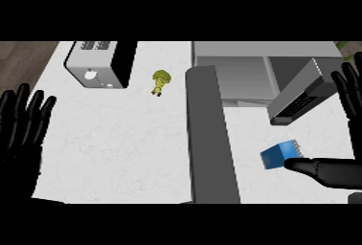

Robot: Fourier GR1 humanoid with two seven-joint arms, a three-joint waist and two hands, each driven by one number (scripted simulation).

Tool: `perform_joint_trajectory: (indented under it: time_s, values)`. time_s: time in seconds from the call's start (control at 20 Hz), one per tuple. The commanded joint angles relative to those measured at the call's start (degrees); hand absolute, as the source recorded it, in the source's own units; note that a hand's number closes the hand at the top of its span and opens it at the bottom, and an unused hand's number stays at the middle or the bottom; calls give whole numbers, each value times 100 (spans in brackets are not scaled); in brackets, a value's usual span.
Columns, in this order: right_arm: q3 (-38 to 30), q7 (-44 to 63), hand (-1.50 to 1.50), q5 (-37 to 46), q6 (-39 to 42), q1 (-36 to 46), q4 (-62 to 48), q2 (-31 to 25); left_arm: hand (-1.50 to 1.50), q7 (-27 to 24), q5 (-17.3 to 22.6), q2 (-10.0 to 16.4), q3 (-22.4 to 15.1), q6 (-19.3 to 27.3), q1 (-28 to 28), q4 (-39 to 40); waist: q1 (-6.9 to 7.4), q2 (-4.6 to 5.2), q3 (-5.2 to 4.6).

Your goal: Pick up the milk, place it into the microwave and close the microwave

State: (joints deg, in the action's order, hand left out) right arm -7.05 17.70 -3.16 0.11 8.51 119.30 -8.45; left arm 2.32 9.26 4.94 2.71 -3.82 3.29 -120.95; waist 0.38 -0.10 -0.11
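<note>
The milk (280,154) is a small blue carton with a white top edge, on the white counter (120,143) right of the microwave's open door (210,139). My right hand (331,172) is at the right edge, open. Its fingers (351,100) point straight up, and its thumb reaches left until its tip meets the carton's lower right corner. The microwave (240,72) stands at the back right, its grey inside showing. The door swings out toward me as a long dark slab. My left hand (21,124) rests open at the left edge, fingers up.
A grey and black toaster-like appliance (99,62) stands at the back left. A small green and yellow vegetable (161,81) lies between it and the door. A dark angled panel (302,98) juts out at the microwave's right side, above the milk.
</note>
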Motion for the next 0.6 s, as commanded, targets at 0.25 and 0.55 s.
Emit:
perform_joint_trajectory:
  time_s: [0.25,0.55]
  values:
    - [-327,1243,-150,-214,-190,75,465,-235,-150,328,1271,175,503,-744,1329,-972,10,-7,9]
    - [-286,616,-150,213,-109,12,-355,-219,-150,-29,1460,-9,775,-1165,1918,-1160,14,7,11]
